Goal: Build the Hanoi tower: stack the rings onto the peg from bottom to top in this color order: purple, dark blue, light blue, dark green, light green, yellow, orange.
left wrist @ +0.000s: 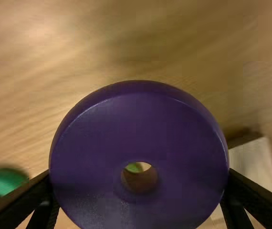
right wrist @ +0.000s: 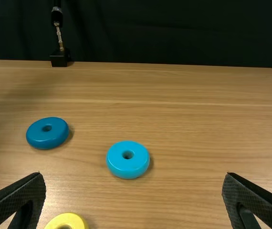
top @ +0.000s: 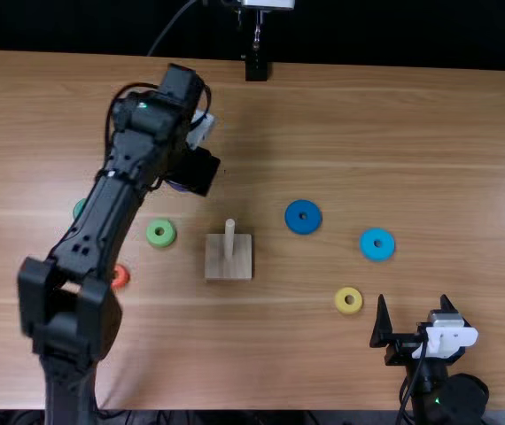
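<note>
Purple glossy round ring (left wrist: 141, 119) gripped at both sides by left pincer (left wrist: 138, 175), above light brown wooden counter (top: 394, 142), apart from pale wooden peg (top: 229, 237). We should hold ring level, centre hole (left wrist: 140, 177) over peg tip, lower straight, release only once ring sits flat on square wooden base (top: 217, 266). Right pincer (top: 413, 297) stands wide near yellow round ring (top: 340, 301).

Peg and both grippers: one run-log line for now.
peg: bare | left gripper: holding purple ring | right gripper: open, empty | dark blue ring: on table | next: likely purple onto peg
</note>
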{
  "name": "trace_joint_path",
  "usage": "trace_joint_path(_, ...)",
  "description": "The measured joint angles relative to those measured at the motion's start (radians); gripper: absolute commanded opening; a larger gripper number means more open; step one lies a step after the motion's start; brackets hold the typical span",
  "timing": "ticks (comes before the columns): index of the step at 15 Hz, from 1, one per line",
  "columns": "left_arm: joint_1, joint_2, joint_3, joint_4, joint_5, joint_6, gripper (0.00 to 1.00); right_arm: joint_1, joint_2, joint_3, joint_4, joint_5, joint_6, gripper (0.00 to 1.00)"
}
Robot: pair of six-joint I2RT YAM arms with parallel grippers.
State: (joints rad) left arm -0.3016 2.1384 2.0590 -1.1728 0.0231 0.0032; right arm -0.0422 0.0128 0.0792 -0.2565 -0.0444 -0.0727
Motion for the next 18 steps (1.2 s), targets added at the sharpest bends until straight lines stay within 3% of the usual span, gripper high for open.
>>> trace_joint_path(2, 0.008, -0.16, -0.219, 0.233, -0.002, -0.085, 0.06, 0.0, 0.0, 0.0, 0.0, 0.0, 0.0, 1.0)
trace_joint_path(4, 0.007, -0.247, -0.374, 0.284, -0.002, -0.141, 0.06, 0.0, 0.0, 0.0, 0.0, 0.0, 0.0, 1.0)
trace_joint_path(6, 0.006, -0.264, -0.391, 0.175, 0.0, -0.166, 0.06, 0.0, 0.0, 0.0, 0.0, 0.0, 0.0, 1.0)
trace_joint_path(8, -0.002, -0.277, -0.318, -0.136, 0.005, -0.177, 0.06, 0.0, 0.0, 0.0, 0.0, 0.0, 0.0, 1.0)
trace_joint_path(10, -0.014, -0.288, -0.174, -0.321, 0.008, -0.183, 0.06, 0.0, 0.0, 0.0, 0.0, 0.0, 0.0, 1.0)
trace_joint_path(14, -0.053, -0.309, -0.016, -0.388, 0.007, -0.192, 0.06, 0.0, 0.0, 0.0, 0.0, 0.0, -0.001, 1.0)
trace_joint_path(18, -0.143, -0.282, 0.021, -0.392, 0.011, -0.254, 0.06, 0.0, 0.0, 0.0, 0.0, 0.0, 0.0, 1.0)
